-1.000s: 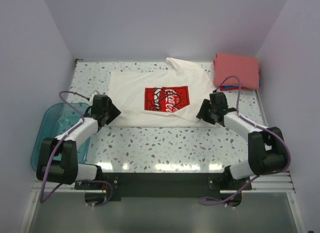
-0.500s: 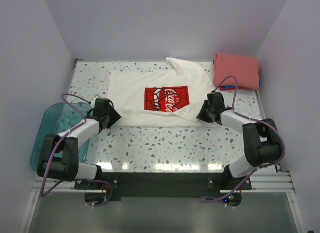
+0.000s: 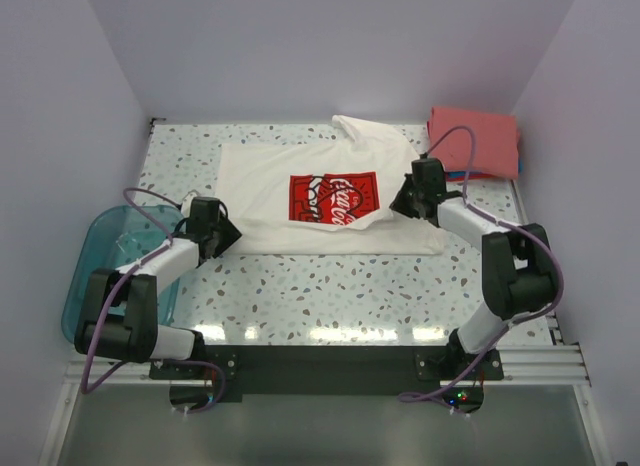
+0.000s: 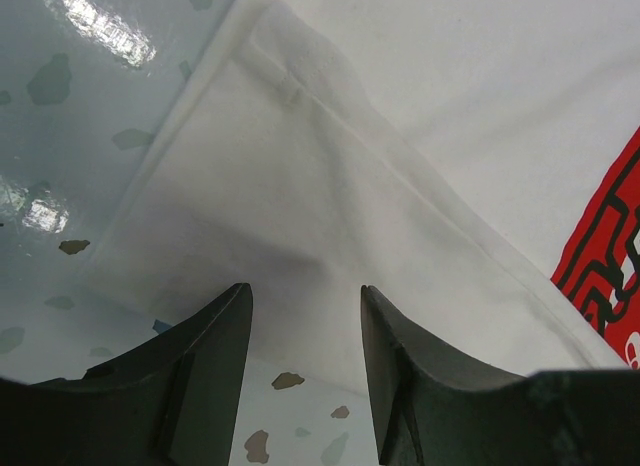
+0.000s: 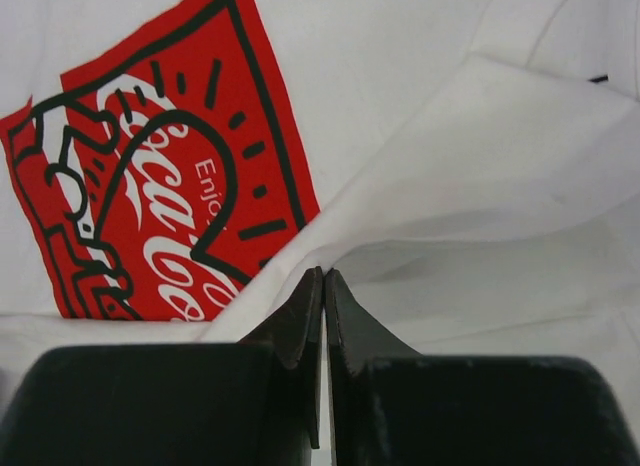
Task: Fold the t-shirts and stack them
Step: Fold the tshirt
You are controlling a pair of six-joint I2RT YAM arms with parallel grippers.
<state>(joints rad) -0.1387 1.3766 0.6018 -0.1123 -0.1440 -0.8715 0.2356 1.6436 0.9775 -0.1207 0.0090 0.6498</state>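
The cream-white t-shirt (image 3: 270,186) lies spread on the table, its red-and-white print (image 3: 335,198) facing up. My right gripper (image 3: 402,201) is shut on the shirt's right lower edge, and a fold of cloth (image 5: 480,136) rises from the pinched tips (image 5: 323,273) beside the print (image 5: 150,206). My left gripper (image 3: 228,229) stands open at the shirt's near left corner, its fingers (image 4: 305,291) straddling the hem (image 4: 300,186) without gripping. A folded coral-red t-shirt (image 3: 475,138) rests at the back right, with a blue edge (image 3: 462,175) showing beneath it.
A translucent teal tub (image 3: 105,256) sits on the table's left side, beside the left arm. White walls enclose the speckled table (image 3: 330,281) on three sides. The right arm's purple cable (image 3: 450,141) loops over the coral-red stack.
My right gripper has shut on the white shirt's right edge and moved back and inward, pulling that edge toward the print. The left gripper has stayed open, shifting only slightly.
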